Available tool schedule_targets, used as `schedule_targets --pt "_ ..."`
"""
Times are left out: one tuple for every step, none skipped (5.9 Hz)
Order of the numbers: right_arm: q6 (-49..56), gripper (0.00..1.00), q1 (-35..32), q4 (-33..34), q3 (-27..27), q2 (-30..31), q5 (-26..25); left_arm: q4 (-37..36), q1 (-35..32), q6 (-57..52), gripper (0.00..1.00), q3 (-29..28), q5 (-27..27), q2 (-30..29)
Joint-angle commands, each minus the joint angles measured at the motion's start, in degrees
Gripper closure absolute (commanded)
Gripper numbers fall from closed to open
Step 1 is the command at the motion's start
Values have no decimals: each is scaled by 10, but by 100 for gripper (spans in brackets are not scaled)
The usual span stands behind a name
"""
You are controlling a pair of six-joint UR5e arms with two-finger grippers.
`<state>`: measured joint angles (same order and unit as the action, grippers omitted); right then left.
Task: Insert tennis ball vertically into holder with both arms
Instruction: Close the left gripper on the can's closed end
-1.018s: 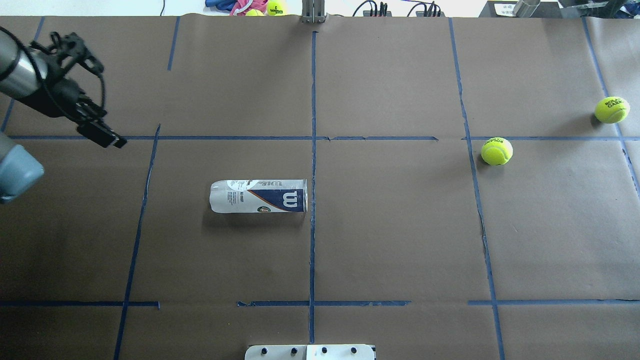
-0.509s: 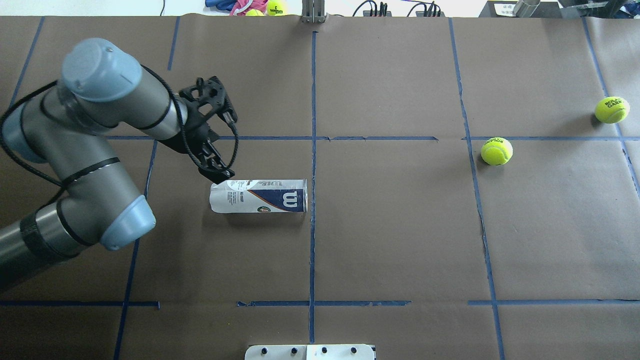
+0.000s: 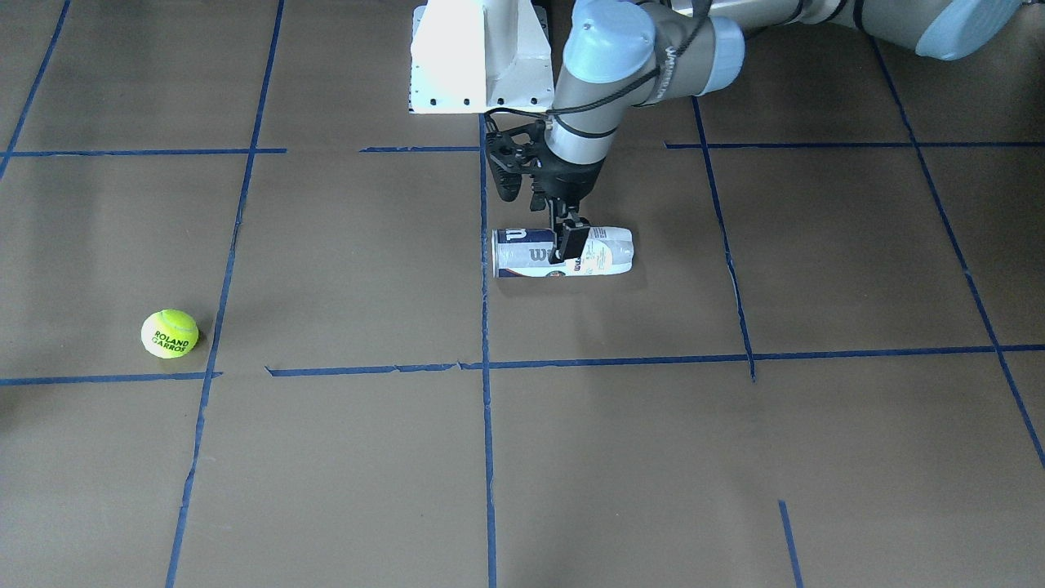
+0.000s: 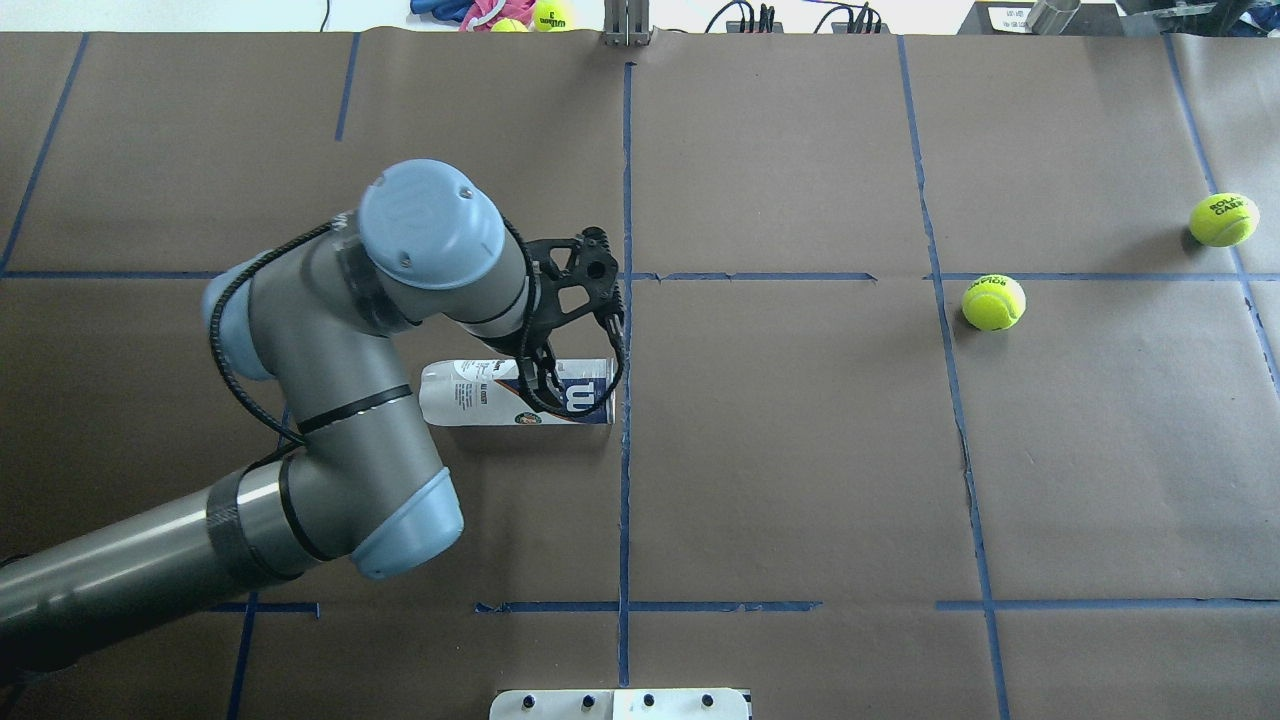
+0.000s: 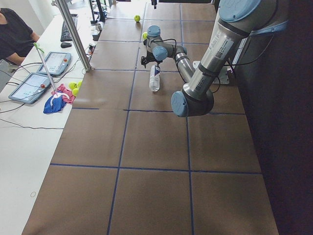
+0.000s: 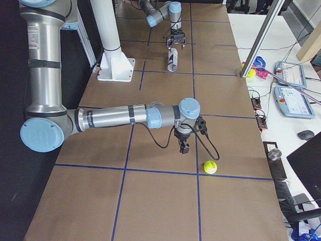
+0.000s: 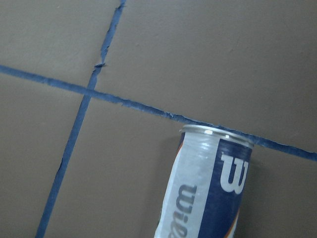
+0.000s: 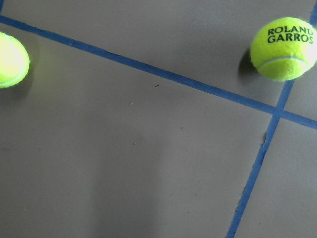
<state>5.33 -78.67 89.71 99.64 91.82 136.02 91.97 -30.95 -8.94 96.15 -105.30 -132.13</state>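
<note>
I am hanging my left gripper (image 4: 548, 378) over the one holder (image 4: 465, 395), which is lying sideways; my jaws are spread wide. Two balls are sitting well to the holder's right: a nearer tennis ball (image 4: 993, 302) and a farther tennis ball (image 4: 1222, 219). My right gripper (image 6: 184, 148) is hovering by them, its jaws' state unclear.

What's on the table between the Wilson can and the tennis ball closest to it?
Between can and ball, only brown paper crossed by two blue tape lines, per the overhead view.
</note>
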Motion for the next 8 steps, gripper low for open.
schedule_targets --pt "6 1 7 -1 2 1 -2 -14 24 -10 0 -55 26 -44" --pt "4 1 7 -1 4 2 -2 -41 27 -15 0 -81 27 -73" --pt "1 0 6 -1 3 4 -3 -78 27 -43 0 -84 57 -89" --pt "-1 0 6 -1 2 4 -3 -85 52 -53 0 -86 89 -90" --pt "0 0 6 -1 1 6 -3 -88 56 -55 0 -87 93 -85" --pt "0 0 6 -1 0 6 -3 -89 64 -54 0 -87 93 -84" --pt "3 0 6 -1 -1 7 -5 -88 65 -54 0 -92 94 -83" --pt "5 0 6 -1 -1 7 -5 -86 68 -55 0 -114 112 -87"
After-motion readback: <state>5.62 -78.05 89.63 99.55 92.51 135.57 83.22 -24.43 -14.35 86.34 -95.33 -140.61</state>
